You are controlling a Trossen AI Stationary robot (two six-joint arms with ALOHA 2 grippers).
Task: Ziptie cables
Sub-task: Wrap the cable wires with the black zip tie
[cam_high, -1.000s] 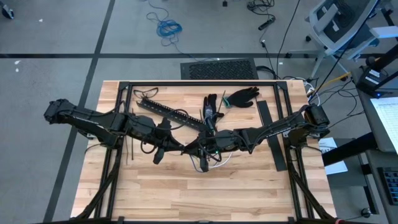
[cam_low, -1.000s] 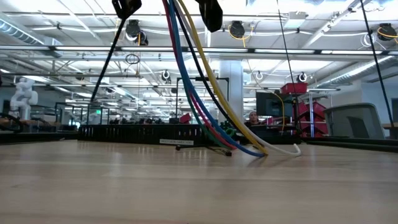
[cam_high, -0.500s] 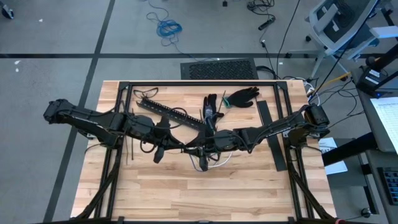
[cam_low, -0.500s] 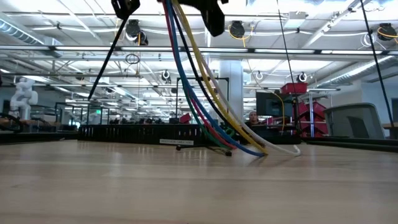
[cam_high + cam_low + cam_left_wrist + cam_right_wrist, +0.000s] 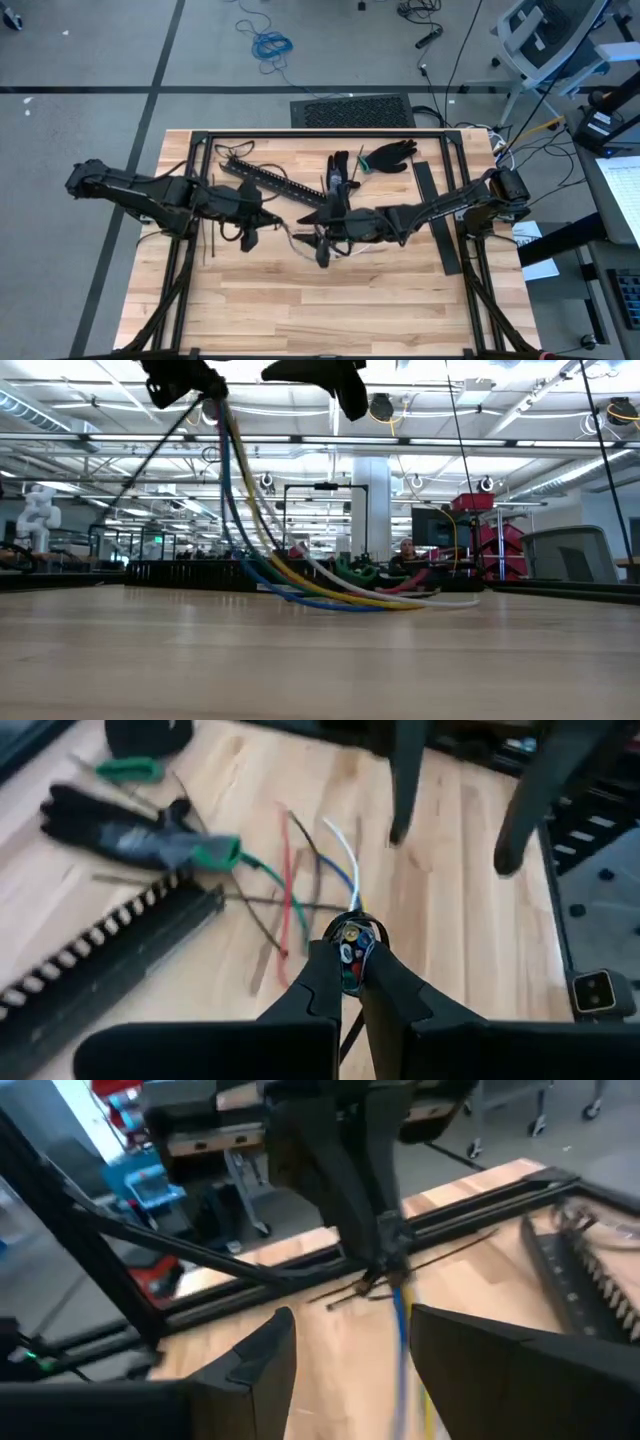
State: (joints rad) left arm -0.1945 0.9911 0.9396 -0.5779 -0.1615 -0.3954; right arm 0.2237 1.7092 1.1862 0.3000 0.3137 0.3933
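Note:
The cables, a bundle of blue, yellow, green, red and white wires, slant down from my left gripper to the table. My left gripper is shut on their gathered end left of the table's middle. A thin dark strip slants down from that held end. My right gripper stands open just right of it, above the wires, touching nothing. Loose zipties lie flat on the wood beyond, and two more zipties lie under the left arm. My left gripper pinches the bundle's gathered end between its two fingertips, with the cut wire tips showing at the pinch. The fingers come from the table's left, slanting down. The wires hang slack below them, their free ends fanned out on the table.
A long black slotted rail lies slantwise at the far left of the middle. Black gloves and a second dark glove lie at the far side. A dark flat strip lies on the right. A black frame borders the table.
My right gripper has opened and let go of the cables while staying in place. My left gripper has gone toward the table's left edge with the bundle's end and tipped downward. The wires, which hung steeply before, now slant lower, with more of their length on the table.

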